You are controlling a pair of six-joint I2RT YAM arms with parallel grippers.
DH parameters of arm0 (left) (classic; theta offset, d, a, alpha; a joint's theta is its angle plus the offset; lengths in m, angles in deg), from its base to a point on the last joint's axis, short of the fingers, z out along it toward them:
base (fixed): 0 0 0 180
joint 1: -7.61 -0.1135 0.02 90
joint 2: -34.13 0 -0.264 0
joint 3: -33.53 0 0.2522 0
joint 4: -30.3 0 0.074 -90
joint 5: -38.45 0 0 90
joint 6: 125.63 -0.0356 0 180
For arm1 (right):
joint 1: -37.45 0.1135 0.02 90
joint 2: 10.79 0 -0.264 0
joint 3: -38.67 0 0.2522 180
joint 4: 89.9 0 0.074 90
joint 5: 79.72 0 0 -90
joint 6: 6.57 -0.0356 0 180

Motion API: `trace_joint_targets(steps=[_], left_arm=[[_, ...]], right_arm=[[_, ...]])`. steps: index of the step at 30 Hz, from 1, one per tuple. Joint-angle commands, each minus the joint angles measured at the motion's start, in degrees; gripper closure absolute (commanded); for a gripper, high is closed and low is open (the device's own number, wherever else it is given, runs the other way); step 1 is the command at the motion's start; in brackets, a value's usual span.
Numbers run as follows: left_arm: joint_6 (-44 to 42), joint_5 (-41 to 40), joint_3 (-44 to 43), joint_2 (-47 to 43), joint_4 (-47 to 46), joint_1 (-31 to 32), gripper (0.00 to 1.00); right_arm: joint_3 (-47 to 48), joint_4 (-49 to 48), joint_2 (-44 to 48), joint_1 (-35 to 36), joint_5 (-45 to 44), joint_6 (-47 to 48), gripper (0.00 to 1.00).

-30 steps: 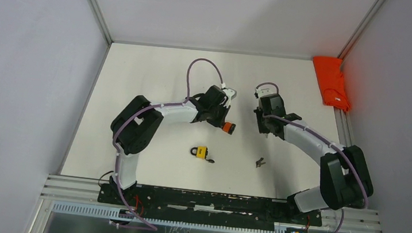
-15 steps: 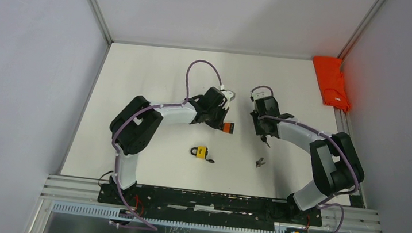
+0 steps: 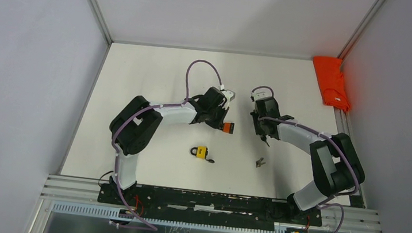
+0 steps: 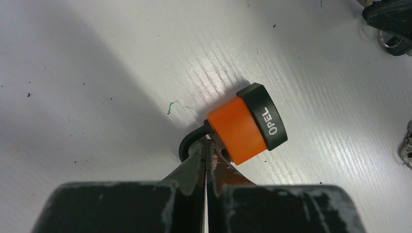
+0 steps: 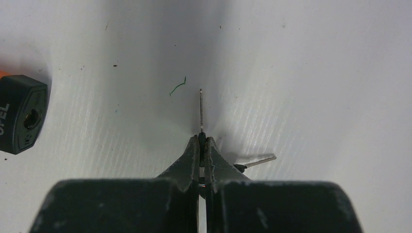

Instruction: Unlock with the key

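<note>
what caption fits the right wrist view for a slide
Right gripper pinching a key, blade pointing ahead, padlock at far left, keyhole visible.

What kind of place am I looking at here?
Probably a robotics test cell: a white table boxed in by aluminium framing, two arms bolted to a rail, an orange padlock and key.

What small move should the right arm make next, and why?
Probably shift the right gripper leftward: its thin silver key points past the orange padlock with a black cap, whose keyhole sits to the left, while the left gripper rests closed at its shackle.
</note>
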Motion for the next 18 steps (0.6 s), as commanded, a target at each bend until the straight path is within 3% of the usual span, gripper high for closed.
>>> trace_joint_targets(steps=[1, 11, 15, 18], left_arm=[[-1.50, -0.78, -0.48, -3.52, -0.12, 0.31, 0.98], [-0.83, -3.31, -0.47, -8.43, 2.99, 0.28, 0.98], [-3.35, -3.20, 1.21, -12.77, 1.96, 0.61, 0.75], [-6.23, -5.01, 2.69, -13.83, 1.45, 1.19, 0.67]], right_arm=[[-3.85, 2.80, -0.29, 0.20, 0.62, -1.09, 1.00], [-4.36, -1.72, 8.49, 0.20, 15.24, -1.56, 1.00], [-4.61, -2.48, 11.27, 0.13, 16.13, -2.40, 1.00], [-4.76, -2.26, 13.67, 0.06, 14.49, -3.63, 1.00]])
